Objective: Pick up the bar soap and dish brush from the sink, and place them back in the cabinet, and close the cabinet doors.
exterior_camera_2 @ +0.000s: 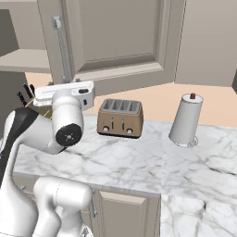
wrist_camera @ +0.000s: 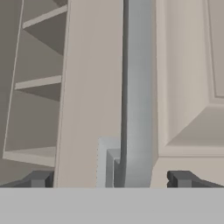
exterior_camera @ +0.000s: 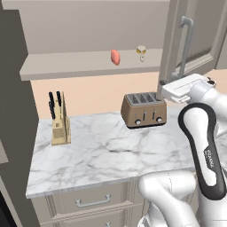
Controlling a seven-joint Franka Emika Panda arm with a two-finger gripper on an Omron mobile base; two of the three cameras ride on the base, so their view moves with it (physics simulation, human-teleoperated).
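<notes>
The white arm reaches up at the right of the left base view, its tool point(wrist_camera: 109, 179) spread apart astride the silver handle point(wrist_camera: 138, 92) of an open cabinet door point(exterior_camera: 195, 31). In the cabinet point(exterior_camera: 88, 66), upper centre, the bar soap point(exterior_camera: 115, 57) and dish brush point(exterior_camera: 141, 52) sit apart on the shelf

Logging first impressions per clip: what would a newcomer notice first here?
The open cabinet door with the white arm's open gripper straddling its silver bar handle. Next, the salmon bar soap and dish brush on the cabinet shelf, above a brown toaster on the marble counter.
</notes>
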